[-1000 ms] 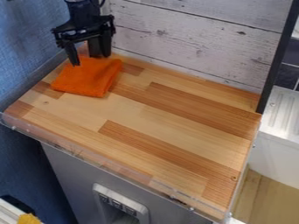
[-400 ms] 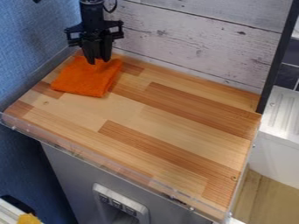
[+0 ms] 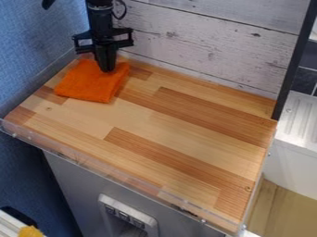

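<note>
The black gripper (image 3: 106, 70) hangs down at the upper left of the wooden board, over the back part of an orange cloth (image 3: 91, 84). Its two fingers are together, shut on the cloth near its back right corner, with orange fabric on both sides of the tips. Most of the cloth lies flat on the board (image 3: 155, 120) as a rough square, its front edge toward the camera. Whatever fabric sits between the fingertips is hidden.
A whitewashed plank wall (image 3: 204, 46) rises behind the board, and a blue wall (image 3: 31, 41) stands at the left. A clear rim (image 3: 111, 172) runs along the front edge. A black post (image 3: 291, 65) stands at the back right corner, beside a white ribbed surface (image 3: 300, 120).
The gripper has moved a little right and lower, and its fingers have gone from wide apart to shut on the cloth. The cloth has stayed nearly where it was.
</note>
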`<state>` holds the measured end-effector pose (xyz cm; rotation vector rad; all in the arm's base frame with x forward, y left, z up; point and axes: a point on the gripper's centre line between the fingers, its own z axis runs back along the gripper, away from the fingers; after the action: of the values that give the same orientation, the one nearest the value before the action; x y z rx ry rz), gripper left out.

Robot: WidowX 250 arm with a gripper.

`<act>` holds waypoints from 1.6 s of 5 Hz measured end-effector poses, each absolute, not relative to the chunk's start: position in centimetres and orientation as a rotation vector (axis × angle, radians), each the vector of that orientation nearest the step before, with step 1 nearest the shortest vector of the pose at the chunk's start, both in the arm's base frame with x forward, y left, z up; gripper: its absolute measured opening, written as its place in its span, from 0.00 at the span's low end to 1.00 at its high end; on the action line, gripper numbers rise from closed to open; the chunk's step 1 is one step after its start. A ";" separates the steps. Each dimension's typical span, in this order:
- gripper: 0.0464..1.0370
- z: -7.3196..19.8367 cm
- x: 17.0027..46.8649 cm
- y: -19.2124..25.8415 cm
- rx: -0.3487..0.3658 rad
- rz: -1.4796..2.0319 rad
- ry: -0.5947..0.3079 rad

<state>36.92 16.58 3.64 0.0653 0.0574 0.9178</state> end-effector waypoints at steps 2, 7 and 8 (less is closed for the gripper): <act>0.01 2.7 36.2 16.3 -0.002 0.897 0.103; 0.01 1.0 34.9 15.2 -0.150 0.667 -0.045; 0.01 1.0 33.5 13.7 -0.128 0.526 -0.093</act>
<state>33.46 13.72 1.00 -0.1282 -0.0927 0.5258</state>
